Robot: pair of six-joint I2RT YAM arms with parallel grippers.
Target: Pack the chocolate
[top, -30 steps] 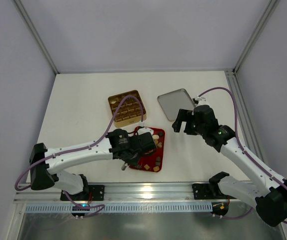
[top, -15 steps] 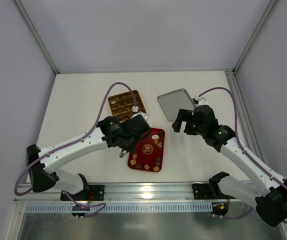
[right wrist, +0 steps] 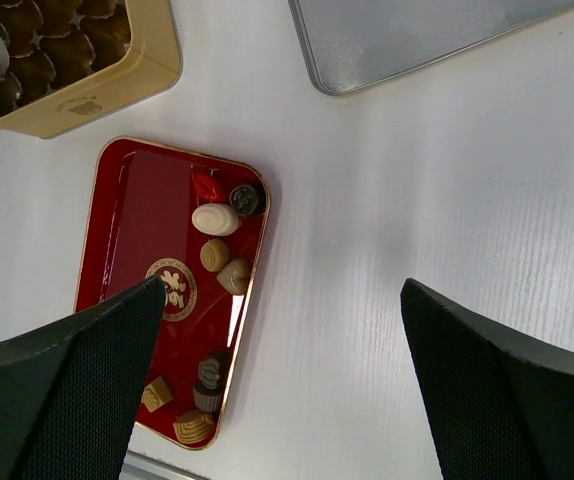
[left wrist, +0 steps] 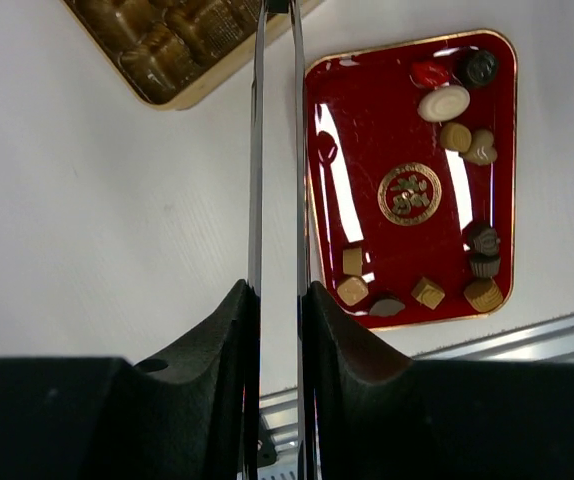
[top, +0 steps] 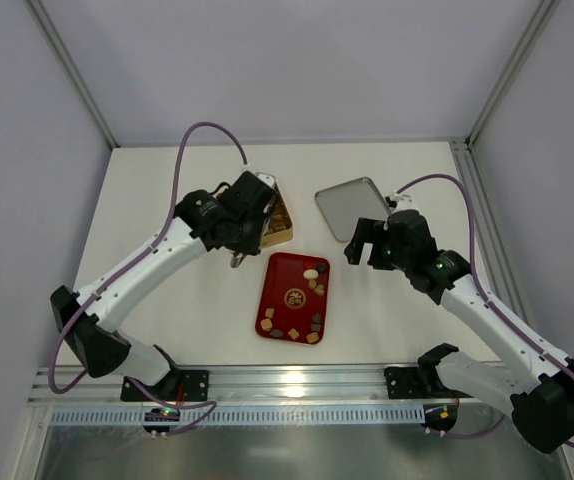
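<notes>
- Now, clamps tweezers (left wrist: 256, 150) in the left gripper (left wrist: 277, 300), fingers (left wrist: 229, 330) drawn close with only the two thin blades between them.
- Points the blades straight ahead of that gripper, tips at the top edge of the wrist view, just beside the near corner of the box (right wrist: 162, 45); cannot tell whether the tips hold anything.
- Finds the chocolate (left wrist: 444, 102) ahead and to the right of the left gripper, loose on the tray (left wrist: 367, 100), apart from the blades.
- Lies in two groups there: a cream oval, a dark round and tan pieces at the tray's far end, more tan and brown pieces at the end nearest the gripper.
- Holds the right gripper (right wrist: 282, 290) wide open, nothing between its fingers, only bare table (right wrist: 367, 250) below the gap.
- Sets the tray ahead and to the left of the right gripper, its near end hidden under the finger on the left of the wrist view.
- Has the box further ahead on the left, the lid (right wrist: 417, 35) ahead on the right, grey and flat.
- Seen from above, hangs the left gripper over the box's left half and the right gripper just beside the lid's near edge, the two well apart, the tray nearer the bases than both.
</notes>
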